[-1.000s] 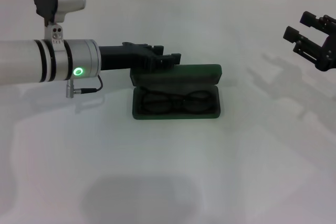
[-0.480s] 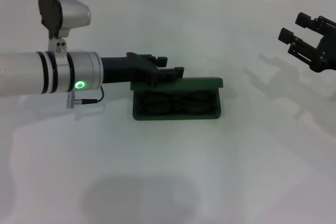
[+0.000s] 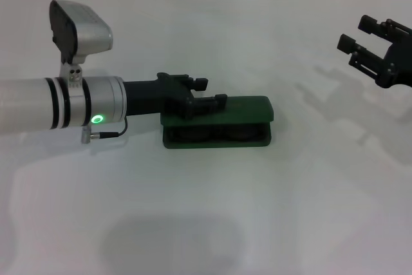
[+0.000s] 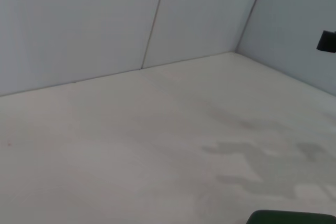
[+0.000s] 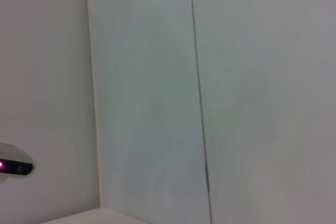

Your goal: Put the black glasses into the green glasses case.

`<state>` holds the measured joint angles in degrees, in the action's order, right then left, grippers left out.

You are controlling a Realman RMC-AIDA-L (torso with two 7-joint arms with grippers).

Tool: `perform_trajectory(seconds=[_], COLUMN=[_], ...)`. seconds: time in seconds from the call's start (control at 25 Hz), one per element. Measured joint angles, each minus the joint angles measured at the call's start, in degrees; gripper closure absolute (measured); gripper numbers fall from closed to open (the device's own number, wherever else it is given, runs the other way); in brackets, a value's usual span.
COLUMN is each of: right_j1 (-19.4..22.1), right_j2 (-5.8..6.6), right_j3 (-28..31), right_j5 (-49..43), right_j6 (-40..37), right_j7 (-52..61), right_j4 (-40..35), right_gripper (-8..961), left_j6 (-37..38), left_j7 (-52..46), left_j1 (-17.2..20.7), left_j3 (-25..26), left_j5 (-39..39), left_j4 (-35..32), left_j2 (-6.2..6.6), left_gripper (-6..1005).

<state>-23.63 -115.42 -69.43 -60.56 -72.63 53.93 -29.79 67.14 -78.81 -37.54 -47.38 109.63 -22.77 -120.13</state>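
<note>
The green glasses case (image 3: pixel 241 109) lies at the table's middle with its lid tipped down almost flat, leaving a narrow slot at the front. Through that slot the black glasses (image 3: pixel 239 134) show only as dark rounded shapes inside the case. My left gripper (image 3: pixel 210 92) reaches in from the left and rests on the lid's left end, fingers apart and holding nothing. My right gripper (image 3: pixel 359 33) hangs open above the table at the far right, well away from the case. A corner of the case (image 4: pixel 291 217) shows in the left wrist view.
The white table (image 3: pixel 212 210) spreads around the case, with a tiled wall behind it. My left forearm (image 3: pixel 58 102) and its wrist camera lie across the left side.
The lid has swung down from upright to nearly flat, with my left gripper following it forward and down. The glasses are now mostly covered. My right gripper drifted slightly down and left.
</note>
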Motion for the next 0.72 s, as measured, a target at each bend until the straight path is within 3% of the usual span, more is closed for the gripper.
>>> perform_trajectory(seconds=[0.48, 0.56, 0.6, 0.64, 0.72], right_j1=[-0.19, -0.24, -0.28, -0.43, -1.08], right_j2=[-0.14, 0.00, 0.16, 0.33, 0.61], right_j3=[-1.43, -3.35, -4.42, -5.63, -6.65], right_j5=[0.02, -0.08, -0.39, -1.10, -4.72], right_j6=[-0.71, -1.78, -2.75, -4.08, -7.56], right_j7=[-0.25, -0.41, -0.50, -0.62, -0.62], right_j4=[-0.38, -0.95, -1.35, -1.84, -2.88], right_gripper=[401, 401, 401, 400, 400], left_j6=[0.74, 4.66, 11.62, 11.62, 21.79], left_j7=[2.95, 4.66, 7.14, 7.14, 9.22], left_j1=[0.82, 1.52, 2.97, 2.97, 5.34], left_j3=[-0.43, -0.43, -0.44, -0.44, -0.53], left_j5=[-0.58, -2.90, -5.49, -5.49, -6.85], left_j4=[0.12, -0.30, -1.59, -1.59, -4.64], left_j2=[-0.04, 0.17, 0.47, 0.47, 0.72], left_gripper=[308, 302, 299, 295, 289])
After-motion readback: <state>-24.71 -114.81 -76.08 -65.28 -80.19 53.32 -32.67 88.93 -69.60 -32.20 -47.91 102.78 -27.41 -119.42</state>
